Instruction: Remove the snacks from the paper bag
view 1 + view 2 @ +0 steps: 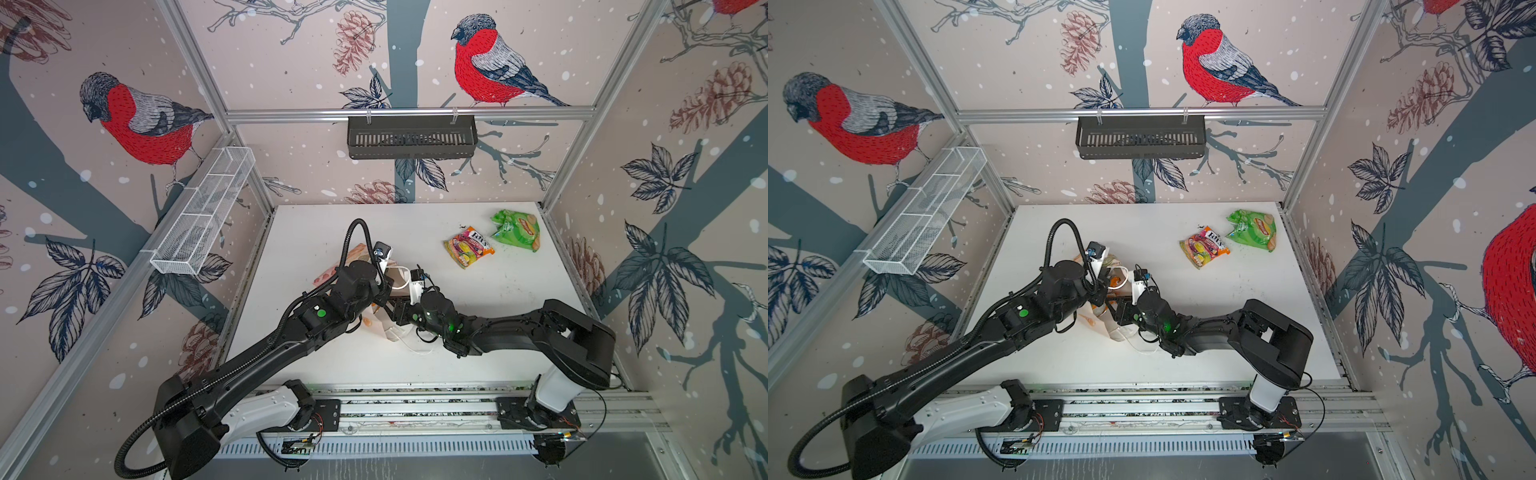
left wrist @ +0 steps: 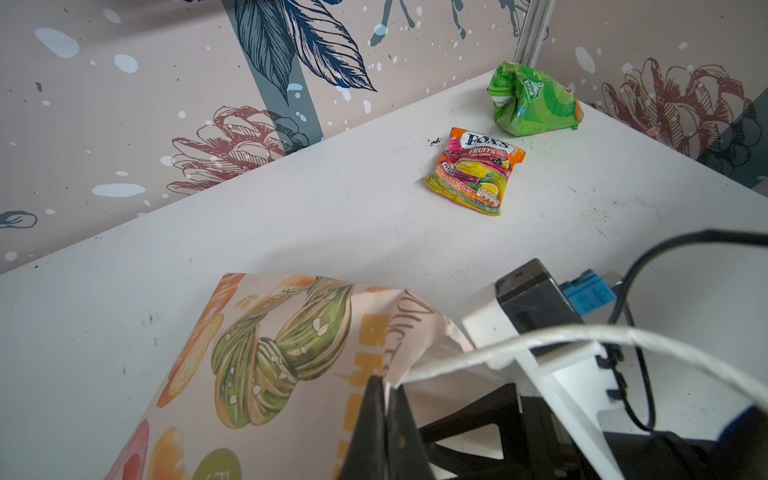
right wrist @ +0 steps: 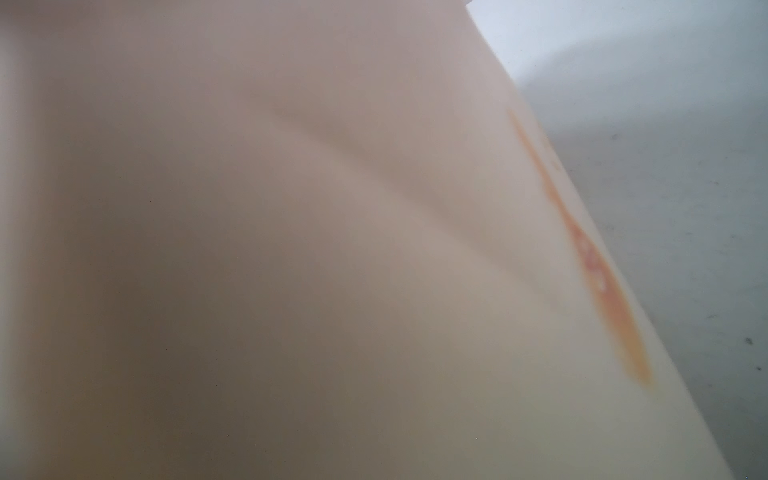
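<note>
The paper bag (image 2: 257, 353) lies mid-table (image 1: 332, 357), my left gripper (image 2: 386, 386) pinched tight on its rim by the cord handle (image 2: 582, 336). My right gripper (image 1: 397, 313) is at the bag's mouth, its tips hidden by paper, so I cannot tell how wide it stands or what it holds. An orange packet (image 1: 468, 246) and a green packet (image 1: 516, 229) lie side by side near the far right corner.

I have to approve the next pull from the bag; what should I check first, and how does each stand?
1. Left end effector shut on the paper bag rim: ok.
2. Right end effector holding a snack: cannot tell, hidden by paper.
3. Green packet and multicoloured packet already out on the table: ok.
4. Snacks left inside the bag: cannot tell.
5. Bare table beside those packets for a drop: ok.
</note>
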